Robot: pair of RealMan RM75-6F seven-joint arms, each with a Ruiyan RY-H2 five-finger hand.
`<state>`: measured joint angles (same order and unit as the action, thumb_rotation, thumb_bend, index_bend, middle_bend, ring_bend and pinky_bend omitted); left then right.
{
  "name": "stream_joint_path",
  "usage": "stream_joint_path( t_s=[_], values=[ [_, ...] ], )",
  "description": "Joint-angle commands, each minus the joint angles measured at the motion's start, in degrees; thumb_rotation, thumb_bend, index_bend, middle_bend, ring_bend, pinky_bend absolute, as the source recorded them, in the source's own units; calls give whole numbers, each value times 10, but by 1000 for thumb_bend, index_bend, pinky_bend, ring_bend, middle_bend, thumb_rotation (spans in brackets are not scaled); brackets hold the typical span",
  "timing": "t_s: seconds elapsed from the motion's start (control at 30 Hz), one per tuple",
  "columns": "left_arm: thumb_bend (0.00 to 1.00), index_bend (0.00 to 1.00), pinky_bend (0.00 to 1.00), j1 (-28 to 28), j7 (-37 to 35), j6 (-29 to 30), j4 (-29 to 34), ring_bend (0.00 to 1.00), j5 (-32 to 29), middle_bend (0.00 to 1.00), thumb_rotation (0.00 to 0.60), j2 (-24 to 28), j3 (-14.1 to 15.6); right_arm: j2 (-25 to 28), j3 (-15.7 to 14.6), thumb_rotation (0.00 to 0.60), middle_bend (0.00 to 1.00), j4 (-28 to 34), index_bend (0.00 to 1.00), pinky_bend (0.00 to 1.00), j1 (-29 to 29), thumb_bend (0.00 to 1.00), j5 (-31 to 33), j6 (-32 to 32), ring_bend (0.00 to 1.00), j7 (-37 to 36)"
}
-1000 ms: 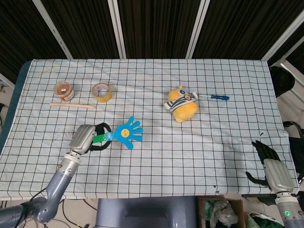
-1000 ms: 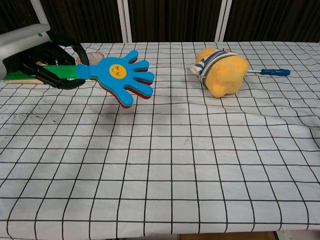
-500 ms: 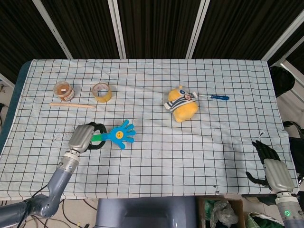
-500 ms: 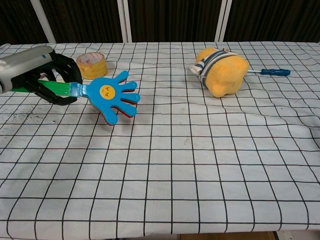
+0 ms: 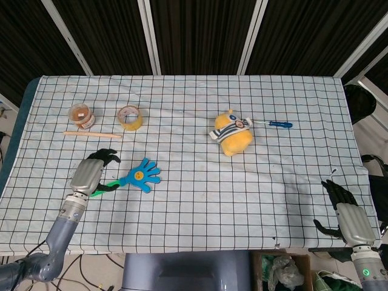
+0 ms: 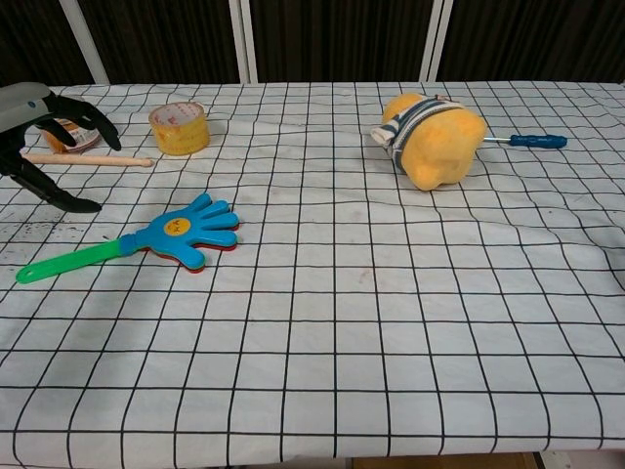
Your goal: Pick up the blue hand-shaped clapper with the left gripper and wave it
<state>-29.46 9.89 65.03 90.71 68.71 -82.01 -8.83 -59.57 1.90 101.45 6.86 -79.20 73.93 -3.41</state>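
The blue hand-shaped clapper [image 5: 138, 176] [image 6: 183, 233] lies flat on the checked cloth, its green handle [image 6: 64, 261] pointing toward the front left. My left hand [image 5: 90, 173] [image 6: 37, 137] hovers just left of the handle with its fingers spread, holding nothing and apart from the clapper. My right hand [image 5: 347, 213] hovers over the table's front right corner, fingers apart and empty; the chest view does not show it.
A yellow plush toy [image 5: 231, 137] [image 6: 433, 137] lies right of centre with a blue screwdriver [image 5: 276, 124] beside it. A tape roll [image 5: 130, 117] [image 6: 179, 127], a small brown jar [image 5: 80, 115] and a wooden stick [image 5: 92, 134] sit at the back left.
The left hand let go of the clapper's handle, opened and drew back to the left. The clapper dropped from the air and now lies on the cloth. The right hand stayed still.
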Motion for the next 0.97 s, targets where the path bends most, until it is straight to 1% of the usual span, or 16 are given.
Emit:
stream_joint_path(
  t_s=[0.03,0.13,0.2,0.3,0.37,0.5,0.63,0.73,0.77,0.83,0.97],
  values=[
    [35,316,194,3,-4,4,5,101,3,164,600,5,0,0,0,600,0,0,47,56,0,229,1,0,0,0],
    [36,279,155,11,-4,16,20,70,16,132,600,21,6,0,1,600,0,0,46,56,0,230,1,0,0,1],
    [35,188,97,21,0,32,31,28,31,89,600,34,13,0,0,600,0,-1,47,56,0,230,1,1,0,2],
    [31,36,20,44,14,68,55,0,59,19,600,64,31,0,0,600,0,-3,47,56,0,229,-2,2,0,4],
    [29,6,7,63,26,97,69,0,77,2,600,85,42,-1,-1,600,0,-5,47,56,0,228,-5,3,0,5],
    [27,0,0,115,46,171,80,0,113,0,600,120,72,-4,-1,600,0,-14,47,56,0,215,-17,11,0,8],
    [26,0,0,162,56,214,80,0,117,0,600,139,100,-11,0,600,0,-30,35,56,-2,182,-37,29,0,15],
    [26,0,0,191,43,234,78,0,116,0,600,145,114,-20,2,600,0,-43,6,56,-5,136,-48,46,0,19],
    [25,0,0,199,33,240,74,0,120,0,600,146,118,-25,3,600,0,-49,3,56,-6,130,-51,54,0,21],
    [25,0,0,212,-1,255,63,0,128,0,600,146,116,-34,8,600,0,-60,0,56,-10,121,-60,73,0,23],
    [26,0,0,215,-32,260,53,0,144,0,600,144,111,-42,8,600,0,-70,0,56,-13,120,-66,83,0,23]
  ],
)
